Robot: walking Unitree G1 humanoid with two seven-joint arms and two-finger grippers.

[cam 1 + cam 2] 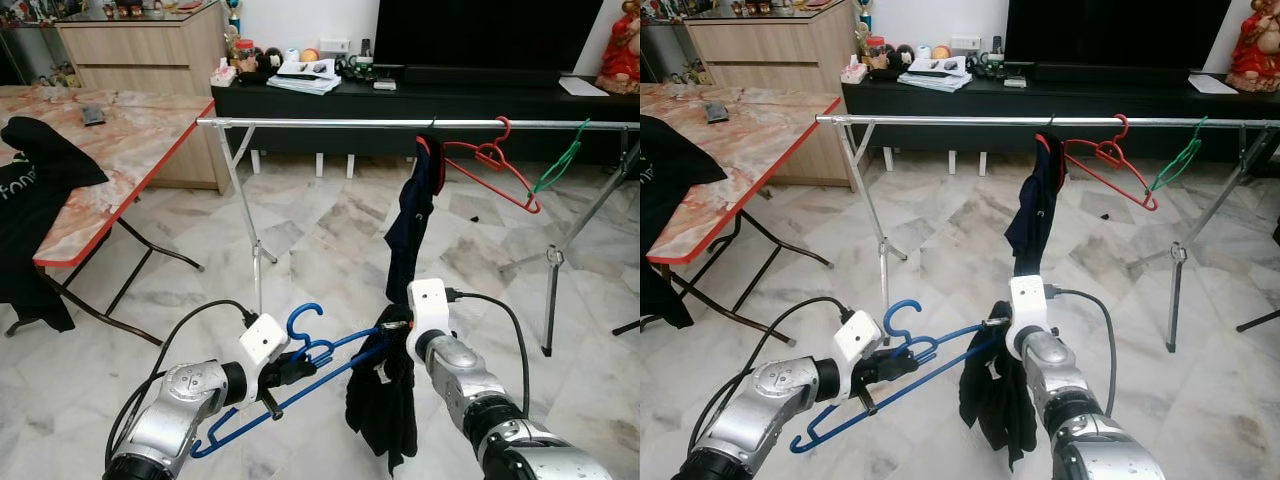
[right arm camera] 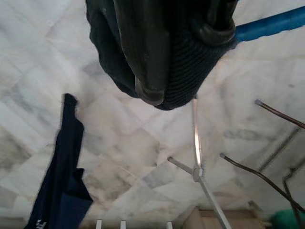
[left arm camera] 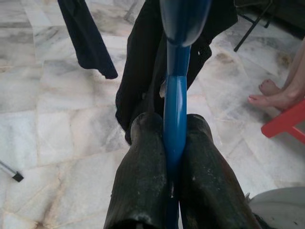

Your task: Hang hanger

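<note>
A blue hanger (image 1: 290, 385) lies across my front, low over the marble floor. My left gripper (image 1: 296, 368) is shut on it near its hook; in the left wrist view the fingers (image 3: 143, 186) pinch the blue bar (image 3: 175, 119). A black garment (image 1: 385, 410) drapes from the hanger's far end, where my right gripper (image 1: 392, 335) is shut on the cloth (image 2: 190, 62). Ahead runs the silver clothes rail (image 1: 330, 123). It carries a dark blue garment (image 1: 412, 215), a red hanger (image 1: 495, 165) and a green hanger (image 1: 560, 165).
A marble-topped folding table (image 1: 110, 150) with a black shirt (image 1: 35, 195) over its edge stands on the left. A black TV console (image 1: 420, 100) sits behind the rail. The rail's legs (image 1: 248, 240) stand ahead. A person's bare feet (image 3: 274, 95) and a red stool (image 3: 286, 124) are nearby.
</note>
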